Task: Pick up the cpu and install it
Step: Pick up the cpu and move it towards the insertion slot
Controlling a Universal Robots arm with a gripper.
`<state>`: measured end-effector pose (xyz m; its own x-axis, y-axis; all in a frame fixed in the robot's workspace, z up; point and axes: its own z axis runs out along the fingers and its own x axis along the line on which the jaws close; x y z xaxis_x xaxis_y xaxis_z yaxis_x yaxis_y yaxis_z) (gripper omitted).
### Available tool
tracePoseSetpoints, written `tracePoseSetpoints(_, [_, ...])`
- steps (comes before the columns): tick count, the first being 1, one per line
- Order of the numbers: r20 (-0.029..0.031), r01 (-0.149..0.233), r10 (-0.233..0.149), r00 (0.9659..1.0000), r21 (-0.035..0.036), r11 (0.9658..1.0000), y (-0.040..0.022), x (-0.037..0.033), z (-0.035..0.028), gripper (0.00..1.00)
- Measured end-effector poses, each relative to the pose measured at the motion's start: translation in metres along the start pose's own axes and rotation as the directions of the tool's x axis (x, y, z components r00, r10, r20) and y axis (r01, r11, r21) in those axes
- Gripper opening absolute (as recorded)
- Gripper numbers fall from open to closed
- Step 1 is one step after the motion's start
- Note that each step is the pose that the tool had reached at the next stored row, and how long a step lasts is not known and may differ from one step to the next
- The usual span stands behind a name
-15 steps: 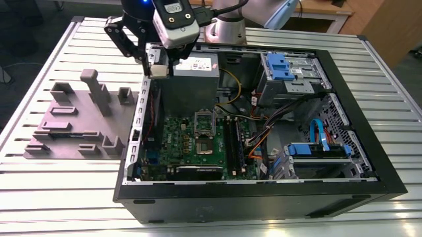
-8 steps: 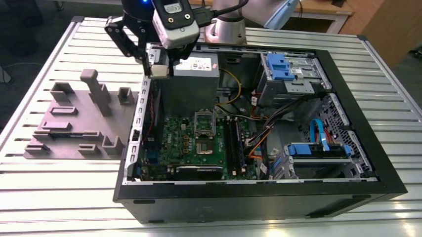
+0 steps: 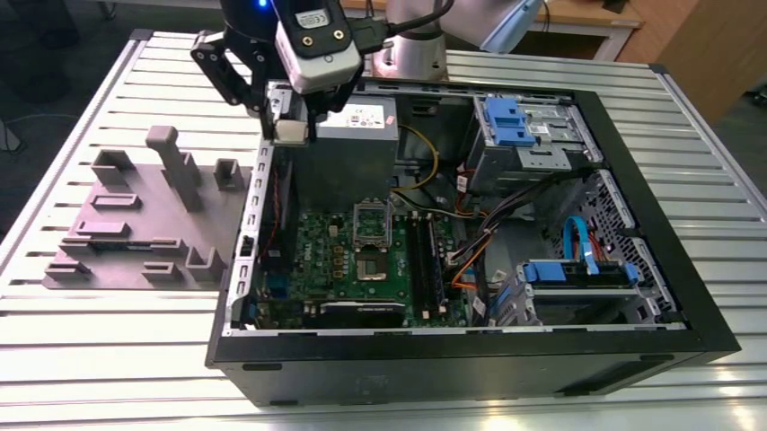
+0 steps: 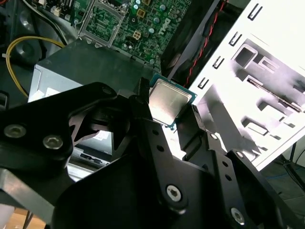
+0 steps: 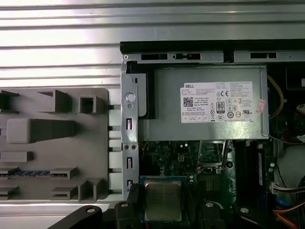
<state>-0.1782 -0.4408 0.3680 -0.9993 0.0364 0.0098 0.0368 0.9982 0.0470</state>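
The cpu (image 5: 163, 199), a flat square chip with a silvery top and green edge, is held face-up in the gripper (image 5: 162, 206) over the case (image 3: 480, 364)

Silvery-grey cpu (image 5: 163, 200) with green rim; black fingers (image 4: 194, 128); green motherboard (image 3: 359, 260); grey box (image 5: 162, 109), white label (image 5: 217, 102); ribbed silver bench (image 3: 120, 332); blue drive brackets (image 3: 509, 121).

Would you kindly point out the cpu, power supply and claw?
cpu (image 5: 163, 200), first wrist view, metal top.
power supply (image 5: 209, 103), first wrist view, white label.
claw (image 4: 167, 106), second wrist view, between fingertips.
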Motion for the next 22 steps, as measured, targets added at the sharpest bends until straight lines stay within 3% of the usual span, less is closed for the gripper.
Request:
tracePoseSetpoints(6, [0.0001, -0.004, 0.004, 1.0000, 0.0001, 1.0000, -0.0011, -0.0037, -0.0001, 0.47])
tracePoseSetpoints(22, [0.0002, -0.005, 0.005, 1.0000, 0.0000, 1.0000, 0.0000, -0.0315, -0.0002, 0.47])
